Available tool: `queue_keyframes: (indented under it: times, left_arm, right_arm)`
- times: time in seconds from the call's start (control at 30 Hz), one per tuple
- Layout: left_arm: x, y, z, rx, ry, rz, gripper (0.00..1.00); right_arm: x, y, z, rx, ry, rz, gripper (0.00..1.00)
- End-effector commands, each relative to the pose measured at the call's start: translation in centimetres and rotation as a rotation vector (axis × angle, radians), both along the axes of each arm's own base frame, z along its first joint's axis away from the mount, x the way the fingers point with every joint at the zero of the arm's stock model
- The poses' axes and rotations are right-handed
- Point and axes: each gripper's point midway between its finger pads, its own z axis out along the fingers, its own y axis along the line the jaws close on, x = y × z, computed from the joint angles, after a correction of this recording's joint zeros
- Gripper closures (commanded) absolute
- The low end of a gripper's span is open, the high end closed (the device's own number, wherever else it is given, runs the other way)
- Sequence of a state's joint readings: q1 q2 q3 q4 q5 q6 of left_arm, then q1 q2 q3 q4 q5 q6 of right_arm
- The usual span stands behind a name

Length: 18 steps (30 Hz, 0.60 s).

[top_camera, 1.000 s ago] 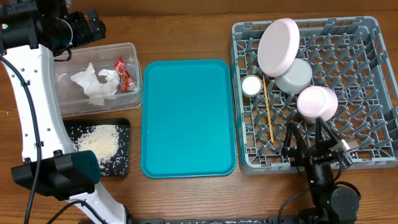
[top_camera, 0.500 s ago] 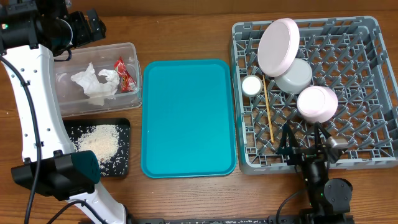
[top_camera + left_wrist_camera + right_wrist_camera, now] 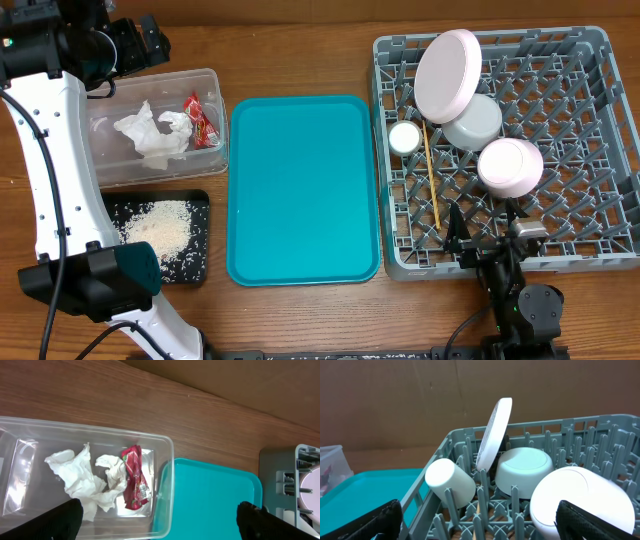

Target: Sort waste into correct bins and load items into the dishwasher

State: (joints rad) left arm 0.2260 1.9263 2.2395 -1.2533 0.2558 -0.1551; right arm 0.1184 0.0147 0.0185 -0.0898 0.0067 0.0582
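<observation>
Crumpled napkins (image 3: 150, 137) and a red wrapper (image 3: 203, 118) lie in the clear tub (image 3: 160, 73). Rice scraps (image 3: 160, 228) lie in the black tray (image 3: 197, 262). The grey dish rack (image 3: 560, 35) holds the pink plate (image 3: 449, 75) on edge, the grey-white bowl (image 3: 476, 122), the pink bowl (image 3: 510, 165), the white cup (image 3: 404, 137) and the chopsticks (image 3: 430, 175). My left gripper (image 3: 150, 45) hovers open and empty over the tub's far edge (image 3: 159, 522). My right gripper (image 3: 485, 228) is open and empty at the rack's front edge (image 3: 477, 520).
The teal serving tray (image 3: 303, 190) lies between the bins and the rack, with nothing on it. The left arm's white links run down the table's left side beside the tub and black tray.
My right gripper has lowered and turned at the front edge of the rack, still open. The left arm and all objects have stayed put.
</observation>
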Motion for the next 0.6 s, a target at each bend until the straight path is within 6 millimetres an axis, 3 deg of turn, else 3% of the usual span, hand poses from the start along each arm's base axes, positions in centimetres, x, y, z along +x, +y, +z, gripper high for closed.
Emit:
queue_keyframes:
  times: [0.0,0.13,0.57]
  left_arm:
    - [-0.02,-0.12,0.57,0.003,-0.013,0.003,0.00]
    - [-0.02,-0.12,0.57,0.003,-0.013,0.003,0.00]
    - [-0.02,-0.12,0.57,0.003,-0.013,0.003,0.00]
  right_arm:
    - [-0.07,0.49,-0.11,-0.095,-0.021,0.029,0.00]
    - [-0.16,0.96,-0.05,-0.227,-0.046,0.060,0.00]
    - [-0.16,0.97,-0.04,-0.225,-0.046,0.061,0.00]
